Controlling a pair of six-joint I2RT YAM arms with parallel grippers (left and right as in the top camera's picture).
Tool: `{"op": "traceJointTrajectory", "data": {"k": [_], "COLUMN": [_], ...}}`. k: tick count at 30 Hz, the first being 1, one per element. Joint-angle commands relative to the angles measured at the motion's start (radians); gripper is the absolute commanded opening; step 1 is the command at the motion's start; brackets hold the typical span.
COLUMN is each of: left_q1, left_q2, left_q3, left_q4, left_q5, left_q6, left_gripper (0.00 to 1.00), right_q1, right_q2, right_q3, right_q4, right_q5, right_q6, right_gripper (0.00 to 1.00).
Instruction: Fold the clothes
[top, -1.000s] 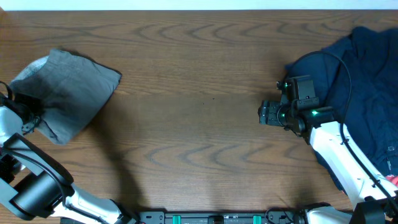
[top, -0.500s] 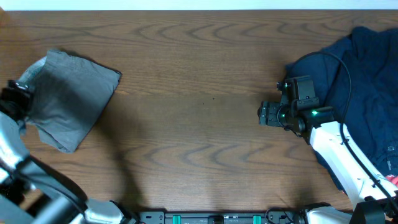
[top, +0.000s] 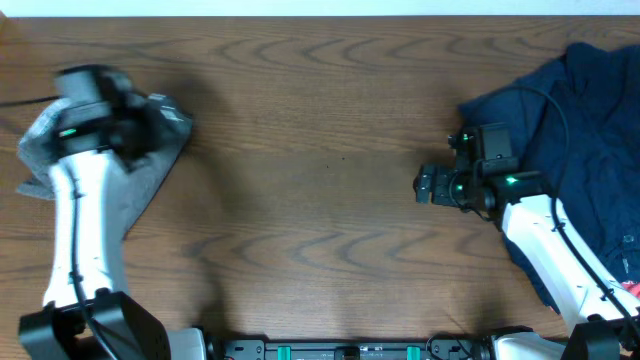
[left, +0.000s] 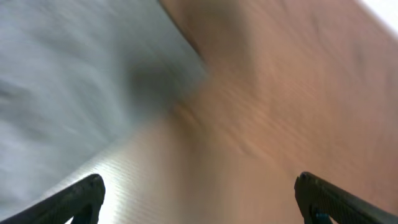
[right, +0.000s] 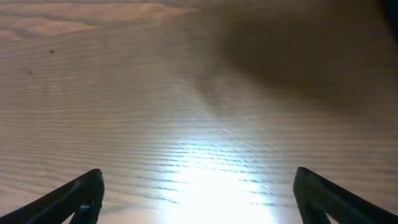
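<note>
The grey shorts (top: 148, 172) lie folded at the table's far left, partly covered by my left arm. My left gripper (top: 138, 126) hovers over their upper right part, blurred by motion. In the left wrist view the left gripper (left: 199, 194) is open and holds nothing, with the grey cloth (left: 68, 81) at upper left and bare wood between the tips. A navy blue garment (top: 590, 130) lies bunched at the right edge. My right gripper (top: 426, 185) stands just left of it over bare wood. The right wrist view shows the right gripper (right: 199, 194) open and holding nothing.
Brown wooden table (top: 320, 120) stretches between the two garments. A black cable (top: 553, 110) of the right arm loops over the navy cloth. The arms' bases sit at the front edge.
My left arm swung from the left edge up over the grey shorts, its jaws opened, and the shorts lie free. The right arm stayed put, jaws slightly wider.
</note>
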Motion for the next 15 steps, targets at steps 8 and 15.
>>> {"op": "traceJointTrajectory", "data": {"k": [8, 15], "left_q1": [-0.291, -0.299], "left_q2": [0.001, -0.077], "left_q3": [0.003, -0.005], "left_q4": [-0.395, -0.526], "left_q5": [-0.085, -0.084], "left_q6": [0.123, 0.121], "left_gripper": [0.98, 0.98], "right_q1": [-0.181, -0.224], "right_q2": [-0.018, -0.068], "right_q3": [0.172, 0.196], "right_q4": [-0.308, -0.401], "right_q5": [-0.039, -0.038], "right_q6": [-0.148, -0.148], "right_gripper": [0.99, 0.99]}}
